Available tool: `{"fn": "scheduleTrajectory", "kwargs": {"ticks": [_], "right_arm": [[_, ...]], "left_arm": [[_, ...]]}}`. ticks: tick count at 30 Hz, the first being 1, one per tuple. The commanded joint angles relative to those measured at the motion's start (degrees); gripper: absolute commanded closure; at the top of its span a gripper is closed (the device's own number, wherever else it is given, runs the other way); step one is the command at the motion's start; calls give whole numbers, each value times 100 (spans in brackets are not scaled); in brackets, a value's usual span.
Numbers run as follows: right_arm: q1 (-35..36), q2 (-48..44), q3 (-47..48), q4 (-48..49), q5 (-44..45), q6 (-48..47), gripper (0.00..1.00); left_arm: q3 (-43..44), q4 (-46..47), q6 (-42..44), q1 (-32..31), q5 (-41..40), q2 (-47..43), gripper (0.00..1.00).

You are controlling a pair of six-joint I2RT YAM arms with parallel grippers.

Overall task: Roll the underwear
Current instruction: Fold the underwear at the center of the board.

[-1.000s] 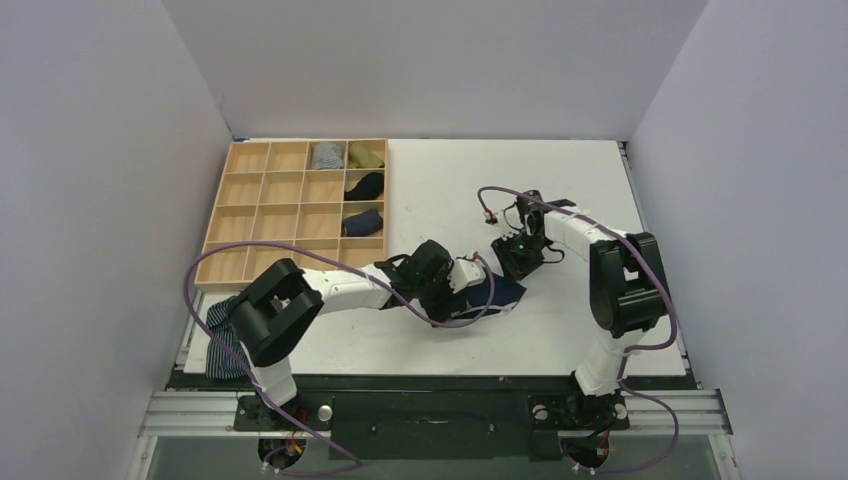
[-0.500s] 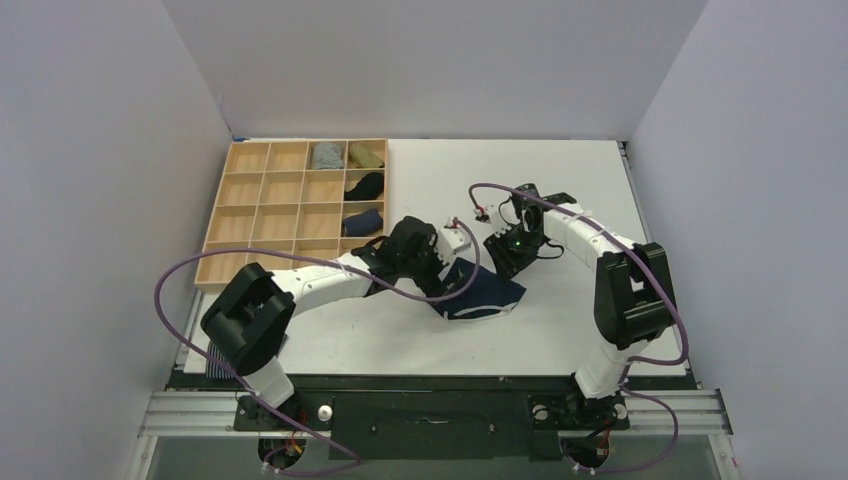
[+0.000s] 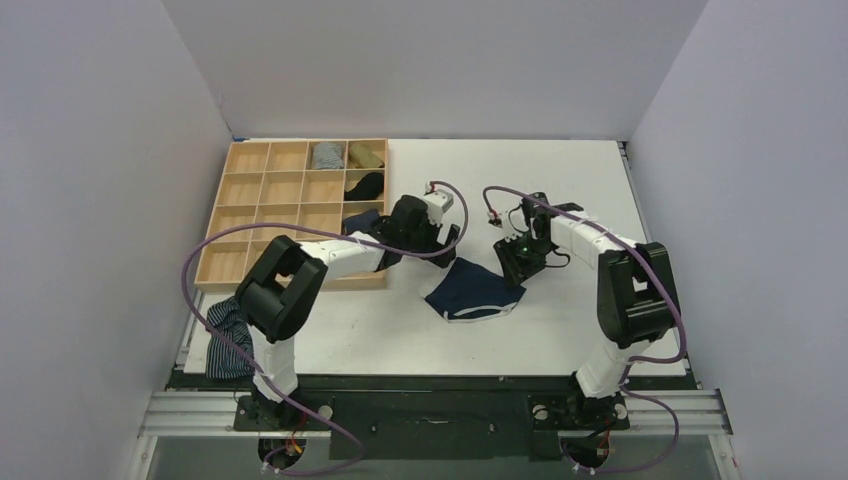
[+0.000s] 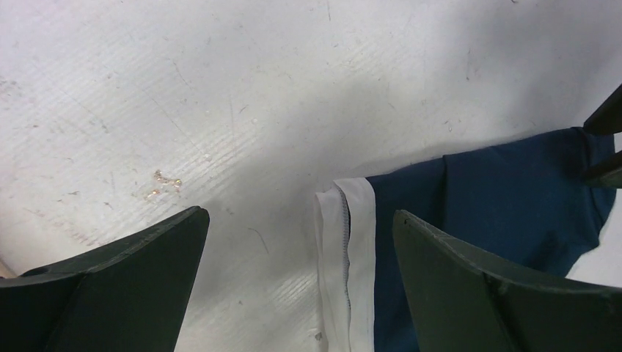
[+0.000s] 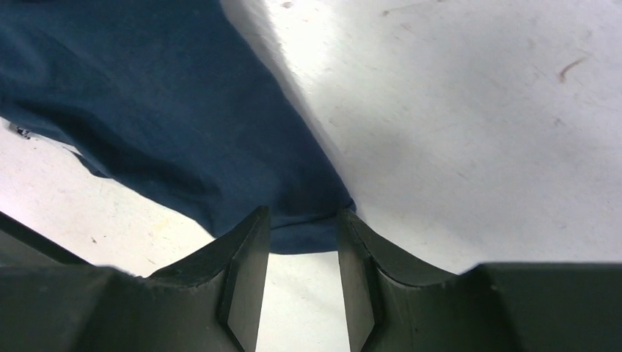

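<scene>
From the arm bases at 6 o'clock, the underwear [image 3: 473, 291] lies flat about the middle of the surface [image 3: 560, 180], with its waistband [image 4: 359, 242] on the 6 o'clock side. The tray [image 3: 232, 222] sits close to it at 10 o'clock, with small rolled pieces [image 3: 327, 155] in the cells of its 1 o'clock corner and down its 3 o'clock column. Another garment [image 3: 225, 340] lies at 8 o'clock, at the surface's edge, just before the tray.

Navy underwear [image 3: 468, 289] with white trim; blue-and-white striped garment [image 3: 226, 341].
</scene>
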Motion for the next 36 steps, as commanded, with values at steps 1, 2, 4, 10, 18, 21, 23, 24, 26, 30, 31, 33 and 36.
{"fn": "scheduleTrajectory", "kwargs": {"ticks": [1,2,4,10,18,21,23,24,26,30,31,33,36], "right_arm": [[-87,-31,-38,247,84,140,65],[-95,-8,-46,255,95,147,65],[-87,63,-47,269,118,149,65],[-84,273,-61,303,273,185,65],[25,367,-179,365,1109,286,67],[103,371,-267,418,1646,298,68],[130,356,-324,432,1828,304,68],[140,330,-352,435,1868,310,68],[167,293,-376,446,1987,322,68],[186,280,-401,445,2058,332,69],[180,274,-400,440,2058,333,69],[189,243,-410,432,2062,327,69],[211,228,-380,409,1997,295,69]], "left_arm": [[378,275,-441,-43,-33,276,3],[385,270,-443,-73,-67,341,3],[395,268,-416,-121,-150,414,3],[508,90,-217,-212,-502,621,3],[608,-41,-32,-255,-1073,836,3],[544,-42,-1,-249,-1280,809,3],[507,-22,15,-238,-1412,782,3],[496,-15,16,-227,-1447,770,3],[478,-4,16,-213,-1552,770,3],[525,-30,44,-161,-1729,789,3],[547,-44,49,-150,-1763,789,3],[563,-50,47,-110,-1766,788,3],[587,-62,36,-63,-1677,777,3]]}}
